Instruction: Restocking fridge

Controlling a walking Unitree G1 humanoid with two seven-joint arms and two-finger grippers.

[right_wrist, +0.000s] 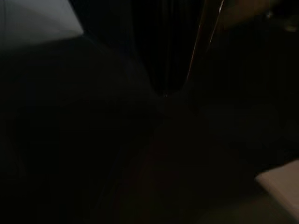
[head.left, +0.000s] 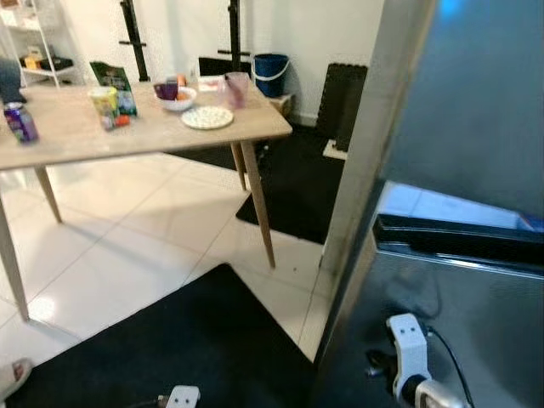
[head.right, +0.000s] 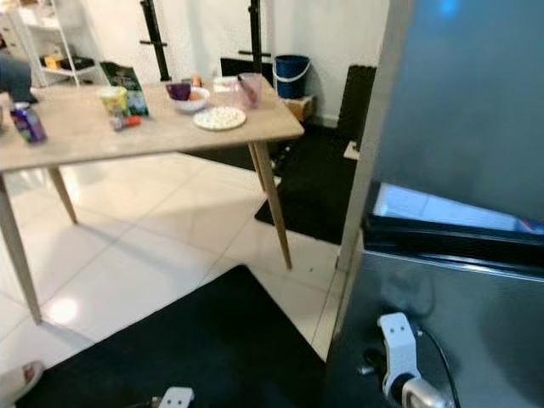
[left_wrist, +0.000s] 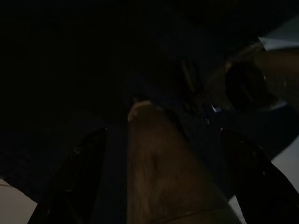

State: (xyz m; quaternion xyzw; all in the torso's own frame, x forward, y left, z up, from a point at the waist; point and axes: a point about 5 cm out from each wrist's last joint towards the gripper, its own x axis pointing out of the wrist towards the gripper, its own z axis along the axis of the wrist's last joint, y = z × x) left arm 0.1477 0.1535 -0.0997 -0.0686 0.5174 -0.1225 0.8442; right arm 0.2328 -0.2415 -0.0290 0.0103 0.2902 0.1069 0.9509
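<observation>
The silver fridge (head.left: pixel 459 161) stands close on my right, with a dark band (head.left: pixel 459 238) between its upper and lower fronts. On the wooden table (head.left: pixel 76 136) to the left stand a purple can (head.left: pixel 19 121), a yellow-green tub (head.left: pixel 105 104), a green bag (head.left: pixel 115 83), a white bowl (head.left: pixel 176 98), a plate (head.left: pixel 207 117) and a pink cup (head.left: pixel 237 88). Both arms hang low. The left gripper (left_wrist: pixel 163 132) is open in the dark left wrist view. My right wrist (head.left: pixel 408 348) hangs before the lower fridge front.
A black mat (head.left: pixel 187 348) lies underfoot on white tiles. Another dark mat (head.left: pixel 297 187), a blue bucket (head.left: pixel 270 73) and black stands (head.left: pixel 136 38) are behind the table. A shelf (head.left: pixel 38 42) is at the far left. A shoe tip (head.left: pixel 10 378) shows at bottom left.
</observation>
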